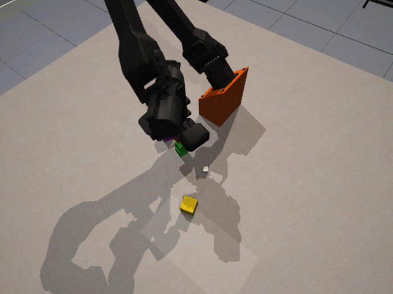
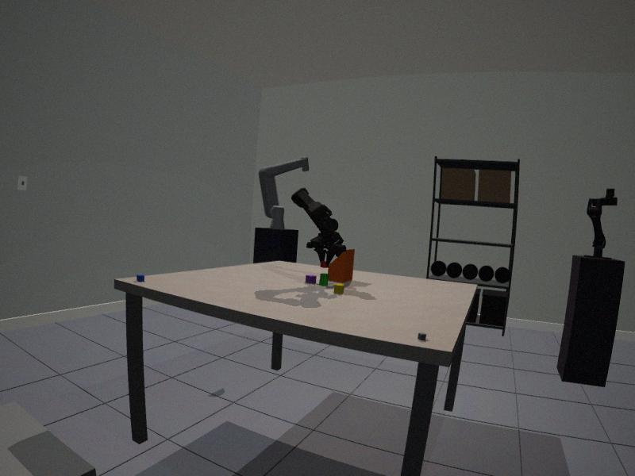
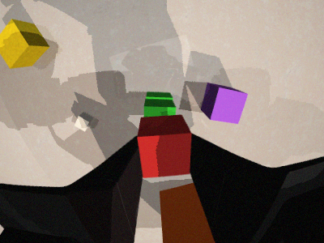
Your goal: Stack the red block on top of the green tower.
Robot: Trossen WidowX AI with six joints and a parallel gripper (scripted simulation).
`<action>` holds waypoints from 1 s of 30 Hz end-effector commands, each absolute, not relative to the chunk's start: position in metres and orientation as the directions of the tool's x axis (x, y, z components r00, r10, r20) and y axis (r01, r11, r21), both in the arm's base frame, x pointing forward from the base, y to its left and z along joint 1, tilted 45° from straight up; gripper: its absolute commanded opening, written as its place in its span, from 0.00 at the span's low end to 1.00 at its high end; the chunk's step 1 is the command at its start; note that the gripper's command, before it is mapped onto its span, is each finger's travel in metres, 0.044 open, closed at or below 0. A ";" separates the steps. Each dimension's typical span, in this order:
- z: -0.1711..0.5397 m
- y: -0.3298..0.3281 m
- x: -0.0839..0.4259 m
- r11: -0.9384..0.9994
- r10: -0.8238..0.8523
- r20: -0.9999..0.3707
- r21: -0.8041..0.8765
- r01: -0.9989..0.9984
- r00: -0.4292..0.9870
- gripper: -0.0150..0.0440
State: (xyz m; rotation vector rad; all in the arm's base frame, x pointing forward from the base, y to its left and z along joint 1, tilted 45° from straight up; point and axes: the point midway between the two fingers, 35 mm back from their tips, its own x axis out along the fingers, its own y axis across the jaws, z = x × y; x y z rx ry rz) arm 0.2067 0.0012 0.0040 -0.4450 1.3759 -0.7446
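Note:
My gripper [image 2: 323, 262] [image 3: 163, 140] is shut on the red block [image 1: 176, 139] [image 2: 323, 264] [image 3: 162, 155], with one finger on each side. The block hangs above the green tower [image 1: 180, 149] [image 2: 323, 279] [image 3: 159, 107], with a clear gap between them in the exterior view. The tower stands upright and looks like two green blocks, one on the other. In the wrist view it shows just beyond the red block's far edge, its nearer part hidden. In the top view the wrist and one finger hide most of the red block.
A purple block [image 1: 167, 139] [image 2: 310, 278] [image 3: 230, 106] sits close beside the tower. A yellow block [image 1: 188, 204] [image 2: 339, 289] [image 3: 24, 44] and a small white piece [image 1: 205, 169] [image 3: 82, 123] lie on the other side. The orange base [image 1: 224, 103] [image 2: 341, 267] [image 3: 184, 215] stands near the tower.

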 end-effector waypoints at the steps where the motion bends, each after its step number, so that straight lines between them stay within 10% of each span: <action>1: -0.003 -0.006 0.206 0.697 -0.705 -0.709 -0.686 0.209 0.020 0.25; 30: -0.018 -0.019 0.204 0.696 -0.706 -0.708 -0.687 0.209 0.020 0.25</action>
